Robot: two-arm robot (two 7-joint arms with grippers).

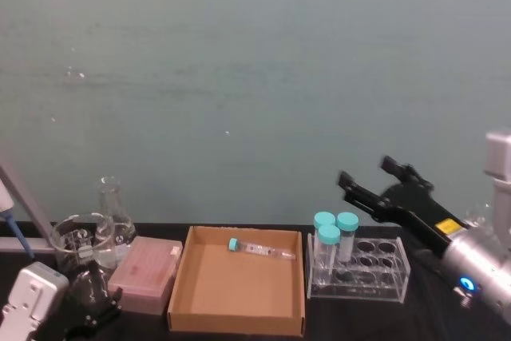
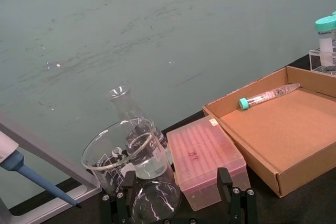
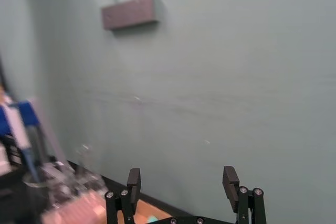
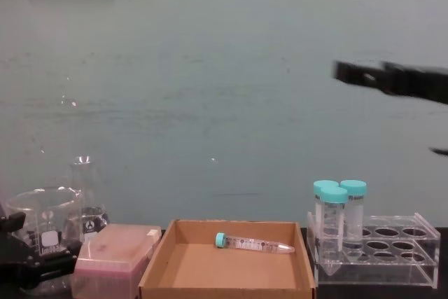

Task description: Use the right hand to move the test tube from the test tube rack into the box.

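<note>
surface [image 1: 447,321] is black, butted up against a plain teal-grey wall [image 1: 239,69] w/ faint scuffs; grey box-shaped fixture [image 3: 128,11] mounted high on that wall in right wrist view. test tube [image 1: 260,249] lies flat in the box [image 1: 192,277], along its far wall, teal cap toward robot's left, tip toward the right. box sits mid-surface, pink lidded plastic box [image 1: 145,274] just beside it on the left, test tube rack [image 1: 375,273] just beside it on the right. rack holds 3 wide teal-capped tubes [image 1: 335,237] upright at its left end, other holes open. right hand [image 1: 374,180] is up above the rack's right side, well clear of it, jaws spread wide, holding nothing; blue ring light [image 1: 466,283] on the arm. left gripper [image 2: 178,203] low at the surface's left end, jaws apart, nothing held, by a glass beaker [image 2: 123,153] and erlenmeyer flask [image 2: 128,106]. pipette w/ blue tip [image 2: 31,177] on a stand at far left.
</note>
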